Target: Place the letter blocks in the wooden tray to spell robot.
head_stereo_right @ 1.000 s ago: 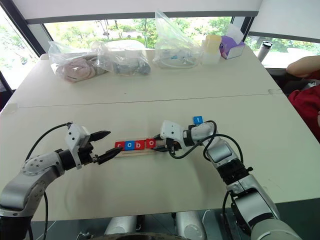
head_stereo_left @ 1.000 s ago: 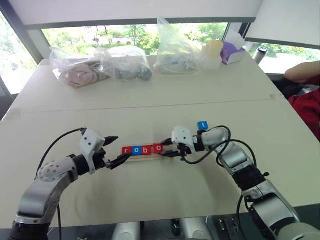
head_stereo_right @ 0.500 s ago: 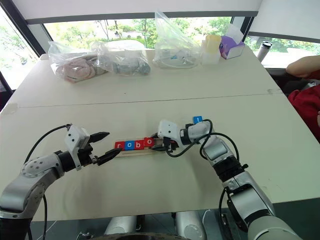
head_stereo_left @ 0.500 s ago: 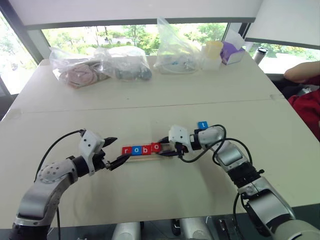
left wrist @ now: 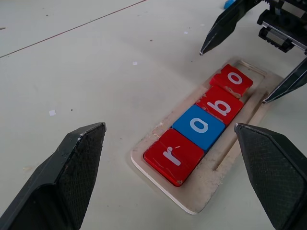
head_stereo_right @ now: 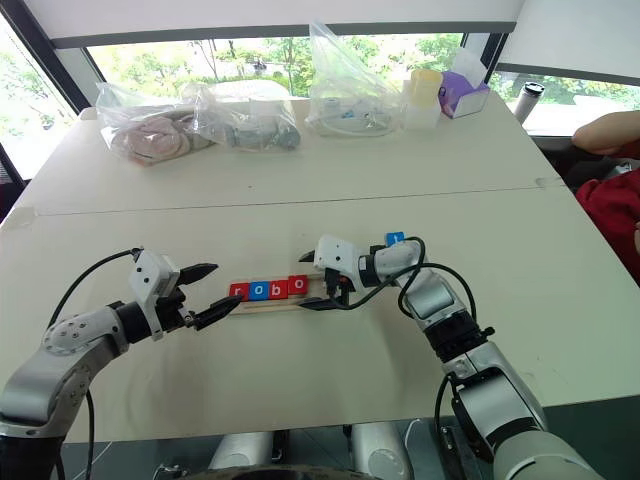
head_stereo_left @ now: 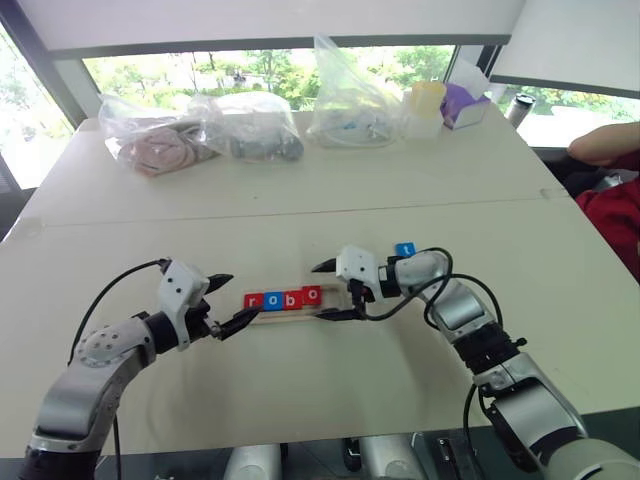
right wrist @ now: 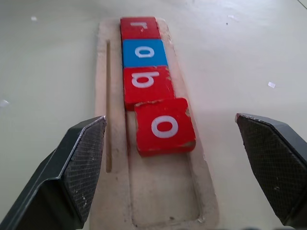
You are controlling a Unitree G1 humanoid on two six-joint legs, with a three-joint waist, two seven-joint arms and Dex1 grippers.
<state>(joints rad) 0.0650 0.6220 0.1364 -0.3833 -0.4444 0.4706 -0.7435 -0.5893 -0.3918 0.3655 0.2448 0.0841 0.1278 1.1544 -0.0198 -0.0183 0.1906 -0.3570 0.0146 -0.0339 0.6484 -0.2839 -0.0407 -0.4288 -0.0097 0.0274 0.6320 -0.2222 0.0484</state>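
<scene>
The wooden tray (head_stereo_left: 290,313) lies mid-table with four letter blocks in a row: red r (right wrist: 139,27), blue o (right wrist: 144,51), red b (right wrist: 147,84) and a red o (right wrist: 164,125) that sits slightly askew. The slot at the tray's right end is bare. My right gripper (head_stereo_left: 326,292) is open, its fingers straddling that end and the red o without touching it. At the tray's left end my left gripper (head_stereo_left: 235,298) is open and holds nothing. A blue t block (head_stereo_left: 404,249) rests on the table behind my right wrist.
Along the far edge of the table (head_stereo_left: 300,180) stand several clear plastic bags (head_stereo_left: 250,125), a yellow-lidded container (head_stereo_left: 426,105) and a purple box (head_stereo_left: 466,103). A person's arm (head_stereo_left: 605,145) shows at the right edge.
My right gripper has gone from shut to open at the red o, which now lies in the tray. The left arm has not moved.
</scene>
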